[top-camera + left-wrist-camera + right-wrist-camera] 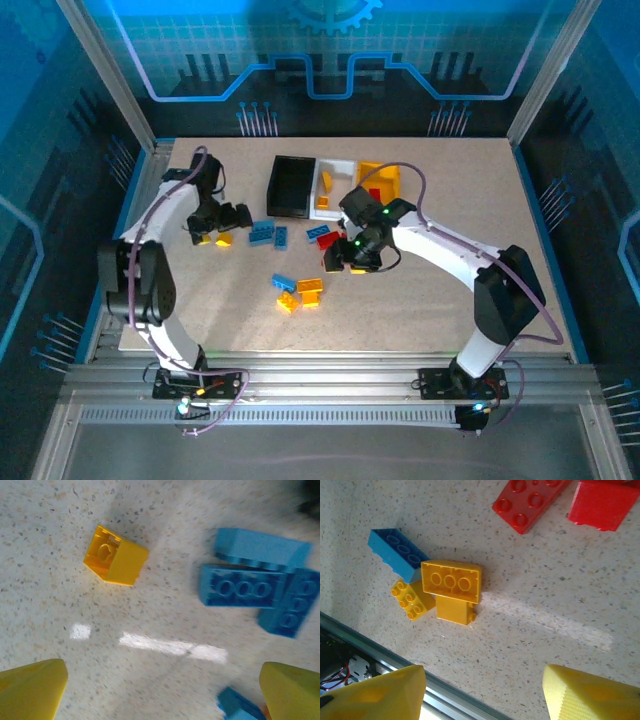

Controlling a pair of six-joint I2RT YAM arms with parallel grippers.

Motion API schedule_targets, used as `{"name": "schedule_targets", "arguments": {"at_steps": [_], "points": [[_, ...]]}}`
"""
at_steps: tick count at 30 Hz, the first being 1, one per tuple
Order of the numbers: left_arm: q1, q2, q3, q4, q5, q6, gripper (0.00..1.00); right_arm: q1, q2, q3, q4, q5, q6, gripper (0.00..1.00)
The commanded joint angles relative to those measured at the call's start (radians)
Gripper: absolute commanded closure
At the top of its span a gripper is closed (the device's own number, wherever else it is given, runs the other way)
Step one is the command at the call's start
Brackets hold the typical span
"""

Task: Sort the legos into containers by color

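**While both jaws gape wide, clutter lies ahead**

Ahead of the left gripper (165,682) lies a yellow brick (116,556), blue bricks (245,586) beside it. Before the right gripper (485,692), a blue brick (395,550) touches a yellow cluster (451,582); red bricks (530,500) farther, containers (275,185) beyond.

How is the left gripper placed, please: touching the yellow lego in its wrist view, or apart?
Apart: left wrist view shows bare table between yellow lego and left gripper.

Arching the left arm (165,215) up and forward, pointing the left gripper (222,222) downward, holding its jaws wide apart and empty. Stretching the right arm (450,250) toward the middle, tilting the right gripper (352,255) down, showing its yellow fingers (590,695) spread wide, gripping nothing.
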Motion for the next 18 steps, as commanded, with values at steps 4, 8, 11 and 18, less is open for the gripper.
{"name": "schedule_targets", "arguments": {"at_steps": [4, 8, 11, 18], "points": [[0.014, 0.102, 0.049, 0.033, -0.091, 0.186, 0.05, 0.04, -0.029, -0.011, -0.02, 0.019, 0.041, 0.35], [0.019, 0.163, 0.084, 0.049, -0.11, 0.21, 0.07, 0.045, -0.051, -0.044, -0.029, 0.022, 0.064, 0.35], [0.027, 0.205, 0.108, 0.056, -0.122, 0.209, 0.09, 0.046, -0.059, -0.047, -0.042, 0.033, 0.072, 0.35], [0.042, 0.273, 0.15, 0.065, -0.124, 0.195, 0.14, 0.047, -0.053, -0.016, -0.072, 0.05, 0.076, 0.35]]}}
